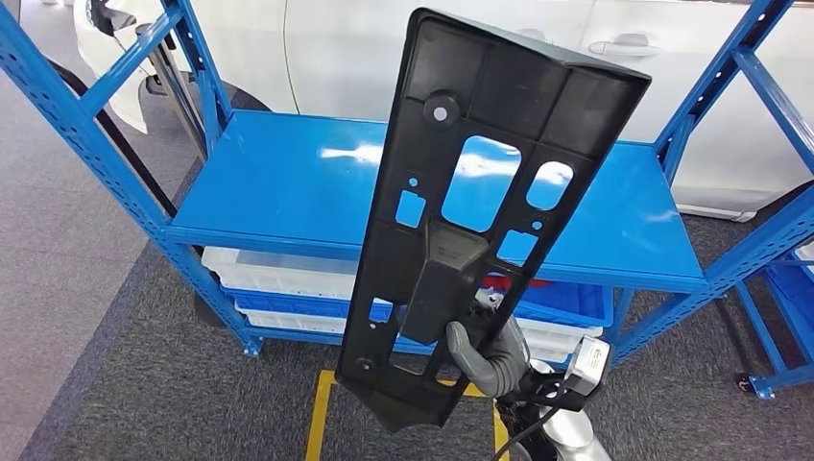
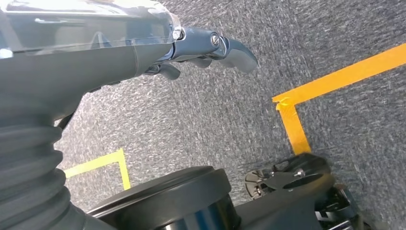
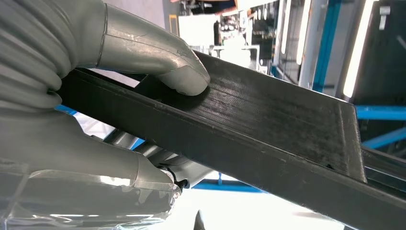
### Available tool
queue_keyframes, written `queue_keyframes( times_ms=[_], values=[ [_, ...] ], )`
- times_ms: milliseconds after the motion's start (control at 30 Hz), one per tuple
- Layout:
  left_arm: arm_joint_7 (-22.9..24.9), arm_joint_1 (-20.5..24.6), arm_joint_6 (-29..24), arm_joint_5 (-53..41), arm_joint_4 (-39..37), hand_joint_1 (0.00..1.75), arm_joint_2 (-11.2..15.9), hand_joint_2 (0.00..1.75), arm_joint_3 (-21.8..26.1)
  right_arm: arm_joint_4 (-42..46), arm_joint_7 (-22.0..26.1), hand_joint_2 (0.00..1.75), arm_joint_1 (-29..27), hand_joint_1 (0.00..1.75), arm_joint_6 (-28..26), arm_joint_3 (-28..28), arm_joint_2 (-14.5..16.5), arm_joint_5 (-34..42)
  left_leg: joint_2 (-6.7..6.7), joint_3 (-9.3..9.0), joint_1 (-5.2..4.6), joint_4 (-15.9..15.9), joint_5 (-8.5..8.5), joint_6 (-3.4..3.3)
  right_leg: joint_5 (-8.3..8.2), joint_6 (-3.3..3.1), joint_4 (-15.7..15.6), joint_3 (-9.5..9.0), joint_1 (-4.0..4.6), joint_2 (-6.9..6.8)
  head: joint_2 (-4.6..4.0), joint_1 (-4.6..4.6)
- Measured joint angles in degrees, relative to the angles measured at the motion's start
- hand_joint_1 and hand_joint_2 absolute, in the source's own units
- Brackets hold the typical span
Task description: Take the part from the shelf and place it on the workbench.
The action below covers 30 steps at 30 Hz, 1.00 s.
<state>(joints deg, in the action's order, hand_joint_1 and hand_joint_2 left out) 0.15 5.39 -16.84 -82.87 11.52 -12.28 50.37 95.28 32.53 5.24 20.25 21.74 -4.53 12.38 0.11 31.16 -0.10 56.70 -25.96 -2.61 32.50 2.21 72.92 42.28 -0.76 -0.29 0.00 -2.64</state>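
Note:
A long black plastic part [image 1: 480, 202] with several cut-out openings stands nearly upright in front of the blue shelf [image 1: 288, 182], leaning to the right at its top. My right hand [image 1: 485, 357] grips it near its lower end, the thumb wrapped over the right edge. In the right wrist view the thumb [image 3: 163, 60] presses on the part's [image 3: 268, 120] flat face, with fingers underneath. My left hand [image 2: 201, 50] hangs over grey carpet, its fingers loosely apart, holding nothing.
The shelf's top board is bare; white and blue trays [image 1: 278, 279] sit on the level below. A white car [image 1: 480, 48] stands behind the shelf. Yellow tape lines [image 1: 317, 413] mark the carpet. Another blue rack [image 1: 782, 288] stands at the right.

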Motion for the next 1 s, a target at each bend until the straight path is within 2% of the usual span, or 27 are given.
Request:
queue_keyframes(
  times_ms=[33, 67, 100, 133, 167, 200, 233, 267, 300, 333, 367, 400, 467, 500, 533, 567, 600, 633, 667, 700, 733, 767, 833, 867, 900, 967, 1000],
  values=[
    [0.0, 0.1, 0.0, 0.0, 0.0, 0.00, 0.0, 1.75, 0.0, 0.0, -0.1, 1.75, -0.1, 1.75, -0.2, -0.6, 0.3, 0.0, 0.00, 0.88, -0.01, 0.1, 0.61, 0.06, -0.18, 0.07, 1.7, -0.36, -0.02, 0.00, 0.00, -0.01],
    [-0.1, 0.1, 0.0, 0.0, 0.0, 0.00, 0.0, 1.75, 0.0, 0.1, -0.2, 1.75, -0.3, 1.75, -0.4, -1.1, 0.5, -0.1, -0.02, 1.74, -0.01, 0.3, 1.15, 0.17, -1.45, 0.04, 1.3, -1.78, -0.02, 0.00, 0.00, -0.01],
    [-0.1, 0.2, 0.0, 0.0, 0.0, 0.00, 0.0, 1.75, 0.0, 0.3, -0.3, 1.75, -0.6, 1.75, -0.5, -1.7, 0.7, -0.2, -0.05, 2.52, -0.01, 0.5, 1.63, 0.31, -3.05, -0.06, -1.1, -4.27, -0.02, 0.00, 0.00, -0.01],
    [-0.1, 0.4, 0.1, 0.0, 0.0, 0.00, 0.0, 1.75, 0.0, 0.6, -0.5, 1.75, -0.7, 1.75, -0.6, -2.3, 0.9, -0.3, -0.09, 3.19, -0.03, 0.7, 2.04, 0.50, -3.94, -0.29, -5.2, -7.50, 0.00, 0.02, 0.00, -0.01],
    [-0.1, 0.5, 0.0, 0.0, 0.0, 0.00, 0.0, 1.75, 0.0, 0.9, -0.5, 1.75, -0.9, 1.75, -0.6, -2.8, 1.2, -0.4, -0.12, 3.71, -0.10, 1.0, 2.40, 0.74, -3.96, -0.57, -9.7, -10.69, 0.11, 0.06, 0.00, -0.01],
    [-0.1, 0.6, 0.0, 0.0, 0.0, 0.00, 0.0, 1.75, 0.0, 1.2, -0.6, 1.75, -1.0, 1.75, -0.6, -3.3, 1.4, -0.5, -0.13, 3.99, -0.17, 1.1, 2.78, 1.04, -3.59, -0.89, -13.2, -12.99, 0.26, 0.12, 0.00, -0.01],
    [-0.1, 0.6, 0.0, 0.0, 0.0, 0.00, 0.0, 1.75, 0.0, 1.4, -0.5, 1.75, -1.0, 1.75, -0.6, -3.7, 1.7, -0.5, -0.13, 4.15, -0.20, 1.1, 3.17, 1.37, -3.04, -1.22, -15.3, -14.24, 0.45, 0.16, 0.00, -0.01],
    [-0.1, 0.6, 0.0, 0.0, 0.0, 0.00, 0.0, 1.75, 0.0, 1.5, -0.5, 1.75, -1.1, 1.75, -0.6, -4.1, 1.8, -0.6, -0.13, 4.21, -0.21, 0.9, 3.62, 1.71, -3.02, -1.56, -16.1, -14.48, 0.62, 0.17, 0.00, -0.01],
    [-0.1, 0.6, 0.0, 0.0, 0.0, 0.00, 0.0, 1.75, 0.0, 1.5, -0.4, 1.75, -1.2, 1.75, -0.6, -4.5, 2.0, -0.7, -0.15, 4.28, -0.21, 0.8, 3.96, 2.07, -3.53, -1.98, -16.1, -14.14, 0.53, 0.09, 0.00, -0.01],
    [-0.1, 0.6, 0.0, 0.0, 0.0, 0.00, 0.0, 1.75, 0.0, 1.5, -0.4, 1.75, -1.3, 1.75, -0.6, -4.9, 2.2, -0.7, -0.20, 4.56, -0.18, 1.0, 3.61, 2.40, -4.10, -2.41, -16.3, -13.75, 0.41, -0.05, 0.00, -0.01],
    [-0.1, 0.7, 0.0, 0.0, 0.0, 0.00, 0.0, 1.75, 0.1, 1.6, -0.3, 1.75, -1.3, 1.75, -0.6, -5.2, 2.4, -0.8, -0.25, 5.03, -0.18, 2.0, 2.20, 2.72, -4.78, -2.90, -16.5, -13.18, 0.26, -0.20, 0.00, -0.01],
    [-0.1, 0.7, 0.0, 0.0, 0.0, 0.00, 0.1, 1.75, 0.1, 1.6, -0.3, 1.75, -1.4, 1.75, -0.5, -5.5, 2.7, -0.8, -0.29, 5.71, -0.14, 4.0, -0.22, 3.02, -5.49, -3.28, -16.6, -12.48, 0.11, -0.34, 0.00, -0.01],
    [-0.2, 1.0, 0.0, 0.0, 0.0, 0.00, 0.1, 1.75, 0.1, 1.6, -0.2, 1.75, -1.5, 1.75, -0.5, -6.0, 3.0, -0.8, -0.28, 7.15, 0.01, 10.9, -6.11, 3.52, -6.83, -3.67, -16.5, -10.80, 0.22, -0.44, 0.00, -0.01],
    [-0.2, 1.0, 0.0, 0.0, 0.0, 0.00, 0.1, 1.75, 0.1, 1.6, -0.2, 1.75, -1.6, 1.75, -0.5, -6.1, 3.1, -0.8, -0.28, 7.52, 0.07, 14.4, -7.78, 3.69, -7.48, -3.68, -16.4, -9.90, 0.28, -0.47, 0.00, -0.01],
    [-0.1, 1.0, 0.0, 0.0, 0.0, 0.00, 0.1, 1.75, 0.1, 1.6, -0.1, 1.75, -1.7, 1.75, -0.5, -6.3, 3.2, -0.8, -0.28, 7.24, 0.12, 16.7, -8.00, 3.81, -8.15, -3.65, -16.2, -8.89, 0.33, -0.48, 0.00, -0.01],
    [0.0, 1.0, 0.1, 0.0, 0.0, 0.00, 0.1, 1.75, 0.1, 1.6, -0.1, 1.75, -1.7, 1.75, -0.5, -6.4, 3.2, -0.8, -0.27, 6.11, 0.19, 17.1, -6.90, 3.84, -8.79, -3.58, -16.0, -7.83, 0.37, -0.48, 0.00, -0.01],
    [0.1, 1.0, 0.1, 0.0, 0.0, 0.00, 0.1, 1.75, 0.1, 1.6, 0.0, 1.75, -1.8, 1.75, -0.5, -6.6, 3.2, -0.8, -0.27, 4.06, 0.24, 15.4, -5.17, 3.78, -9.40, -3.46, -15.7, -6.80, 0.39, -0.46, 0.00, -0.01],
    [0.2, 0.8, 0.1, 0.0, 0.0, 0.00, 0.1, 1.75, 0.1, 1.6, 0.0, 1.75, -1.8, 1.75, -0.5, -6.7, 3.2, -0.8, -0.27, 1.20, 0.28, 11.9, -3.83, 3.63, -10.00, -3.30, -15.4, -5.85, 0.41, -0.43, 0.00, -0.01],
    [0.3, 0.7, 0.2, 0.0, 0.0, 0.00, 0.1, 1.75, 0.1, 1.6, 0.0, 1.75, -1.8, 1.75, -0.5, -6.9, 3.2, -0.8, -0.28, -1.97, 0.22, 7.4, -3.62, 3.41, -10.53, -3.07, -15.1, -5.11, 0.48, -0.40, 0.00, -0.01],
    [0.4, 0.7, 0.3, 0.0, 0.0, 0.00, 0.1, 1.75, 0.1, 1.6, 0.0, 1.75, -1.7, 1.75, -0.5, -7.1, 3.2, -0.8, -0.32, -4.49, 0.12, 3.5, -4.11, 3.12, -11.06, -2.79, -15.0, -4.64, 0.54, -0.40, 0.00, -0.01],
    [0.4, 0.6, 0.3, 0.0, 0.0, 0.00, 0.1, 1.75, 0.1, 1.5, 0.0, 1.75, -1.7, 1.75, -0.4, -7.2, 3.2, -0.7, -0.36, -6.00, -0.01, 0.7, -4.84, 2.82, -11.62, -2.48, -15.0, -4.39, 0.56, -0.42, 0.00, -0.01],
    [0.4, 0.5, 0.3, 0.1, 0.0, 0.00, 0.1, 1.75, 0.1, 1.5, 0.1, 1.75, -1.6, 1.75, -0.2, -7.3, 3.3, -0.7, -0.40, -6.49, -0.15, -0.7, -5.24, 2.50, -12.24, -2.16, -15.1, -4.26, 0.56, -0.47, 0.00, -0.01],
    [0.4, 0.3, 0.3, 0.4, 0.0, 0.00, -0.1, 1.75, 0.2, 1.4, 0.1, 1.75, -1.3, 1.75, 0.3, -7.4, 3.4, -0.7, -0.28, -5.54, -0.06, -1.0, -4.16, 1.74, -12.87, -1.48, -15.4, -3.88, 0.47, -0.41, 0.00, -0.01],
    [0.4, 0.2, 0.2, 0.5, -0.1, 0.00, -0.2, 1.75, 0.3, 1.3, 0.0, 1.75, -1.3, 1.75, 0.5, -7.5, 3.5, -0.7, -0.14, -4.86, 0.06, -1.1, -3.39, 1.28, -11.78, -1.19, -14.8, -3.38, 0.40, -0.31, 0.00, -0.01],
    [0.4, 0.2, 0.1, 0.7, -0.1, 0.00, -0.2, 1.75, 0.4, 1.2, 0.0, 1.75, -1.2, 1.75, 0.6, -7.6, 3.6, -0.7, 0.00, -4.06, 0.18, -1.2, -2.53, 0.91, -9.48, -0.93, -13.1, -2.63, 0.32, -0.18, 0.00, -0.01],
    [0.3, 0.2, 0.0, 1.0, -0.1, 0.00, -0.2, 1.75, 0.5, 1.0, -0.1, 1.75, -1.0, 1.75, 0.7, -7.7, 3.8, -0.8, 0.15, -2.14, 0.21, -1.1, -0.93, 0.52, -3.14, -0.54, -6.4, -0.81, 0.07, -0.06, 0.00, 0.00],
    [0.2, 0.2, -0.1, 1.1, -0.1, 0.00, -0.2, 1.75, 0.6, 0.8, -0.1, 1.75, -0.9, 1.75, 0.8, -7.8, 3.8, -0.8, 0.15, -1.13, 0.20, -1.1, -0.12, 0.54, -1.12, -0.36, -2.5, -0.13, 0.00, -0.06, 0.00, -0.01]
  ],
)
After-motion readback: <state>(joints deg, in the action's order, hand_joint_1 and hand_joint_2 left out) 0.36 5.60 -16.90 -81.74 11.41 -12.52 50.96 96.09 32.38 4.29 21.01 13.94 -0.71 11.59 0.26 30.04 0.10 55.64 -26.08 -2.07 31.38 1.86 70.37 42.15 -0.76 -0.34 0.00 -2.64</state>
